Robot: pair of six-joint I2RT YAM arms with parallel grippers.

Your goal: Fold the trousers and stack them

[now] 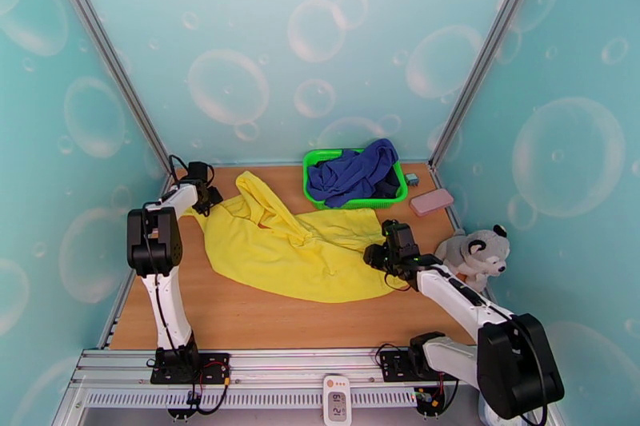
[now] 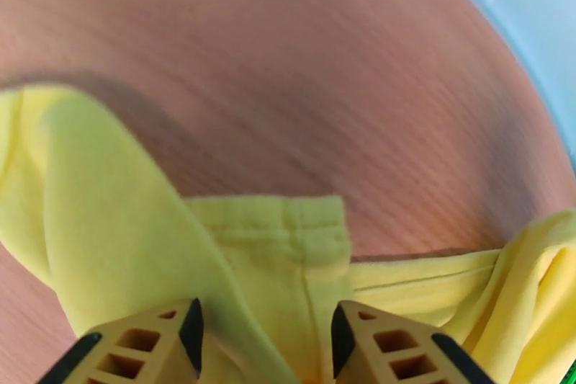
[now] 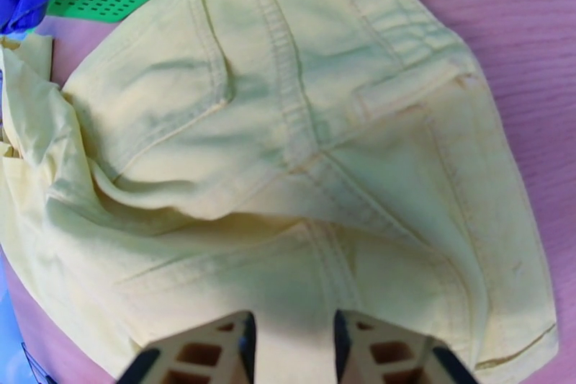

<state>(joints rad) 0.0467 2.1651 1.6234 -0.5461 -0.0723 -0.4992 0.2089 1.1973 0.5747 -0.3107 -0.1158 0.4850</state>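
Note:
The bright yellow trousers [image 1: 296, 248] lie spread and rumpled across the wooden table, one leg running to the far left. My left gripper [image 1: 206, 200] sits at that far-left leg end; in the left wrist view its fingers [image 2: 265, 335] are open over the hemmed yellow cloth [image 2: 115, 220]. My right gripper [image 1: 376, 256] is at the trousers' right edge. In the right wrist view its fingers [image 3: 294, 342] stand apart over the cloth, with the seat seams and pockets [image 3: 288, 162] stretched out ahead.
A green basket [image 1: 306, 176] holding blue cloth [image 1: 356, 172] stands at the back, touching the trousers' far edge. A pink block [image 1: 432, 201] and a small grey item [image 1: 411, 179] lie to its right. A plush toy [image 1: 476, 253] sits at the right table edge.

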